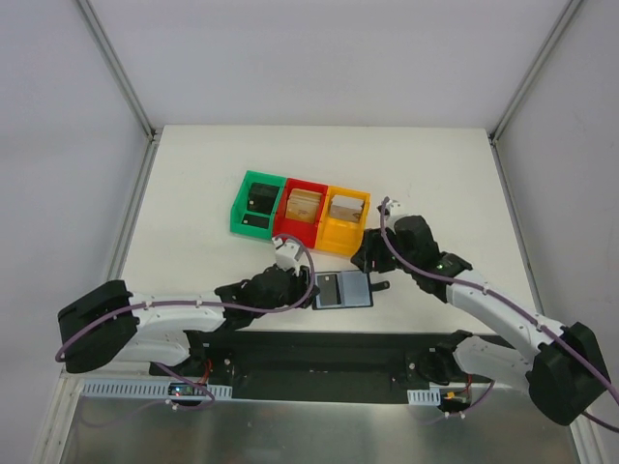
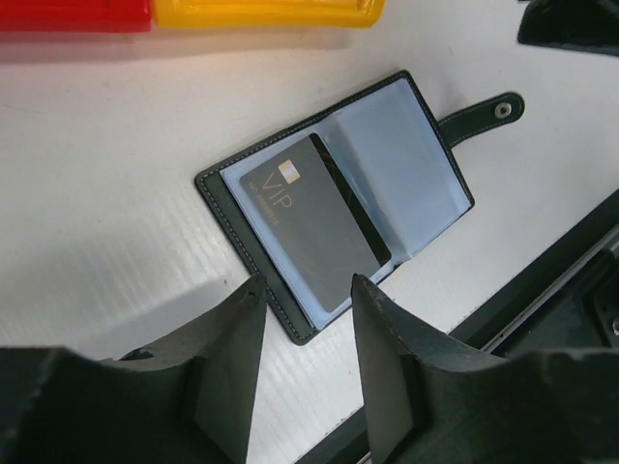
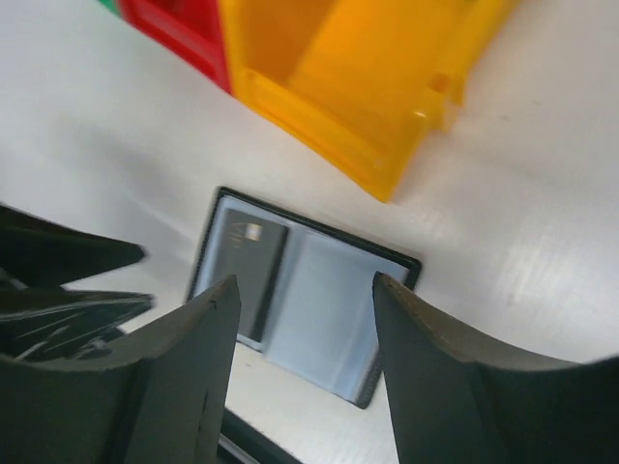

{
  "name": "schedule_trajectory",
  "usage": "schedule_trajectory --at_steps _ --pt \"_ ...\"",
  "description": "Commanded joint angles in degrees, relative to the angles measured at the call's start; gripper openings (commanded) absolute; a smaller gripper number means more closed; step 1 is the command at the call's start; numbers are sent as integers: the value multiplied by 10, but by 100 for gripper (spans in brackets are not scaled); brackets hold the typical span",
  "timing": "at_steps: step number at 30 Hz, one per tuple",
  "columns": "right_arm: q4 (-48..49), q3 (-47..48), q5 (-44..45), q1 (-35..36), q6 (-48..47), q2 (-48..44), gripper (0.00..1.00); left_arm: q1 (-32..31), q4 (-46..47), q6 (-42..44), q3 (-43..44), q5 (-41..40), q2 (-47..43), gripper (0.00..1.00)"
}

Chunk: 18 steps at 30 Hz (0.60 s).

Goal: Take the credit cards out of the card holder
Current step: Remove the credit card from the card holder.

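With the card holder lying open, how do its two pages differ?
The card-side page holds a dark VIP card; the strap-side page shows only pale blue sleeve, seemingly empty. A snap strap leaves the strap-side page; the card-side page has none. Both lie flat and open on the table.

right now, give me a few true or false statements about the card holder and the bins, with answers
The card holder lies open on the table. True.
A dark card marked VIP lies inside it. True.
The left end effector grips the card. False: its fingers stand apart, holding nothing.
Left to right in the top view, the bins run yellow, red, green. False: green bin, red bin, yellow bin.
The holder's strap is snapped shut. False: it sticks out loose.
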Motion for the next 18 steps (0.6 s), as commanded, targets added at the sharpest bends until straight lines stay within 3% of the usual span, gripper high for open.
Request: schedule_trajectory --at_steps 1,4,8,18 --pt "93 -27 -99 17 50 -1 58 25 64 -53 13 87 51 33" --pt "144 -36 -139 19 96 25 49 46 117 -93 -4 123 79 17" --pt "154 -17 -180 27 93 74 42 60 170 -111 -17 143 103 7" --pt "178 -23 -164 54 95 147 41 68 157 -113 11 153 156 1"
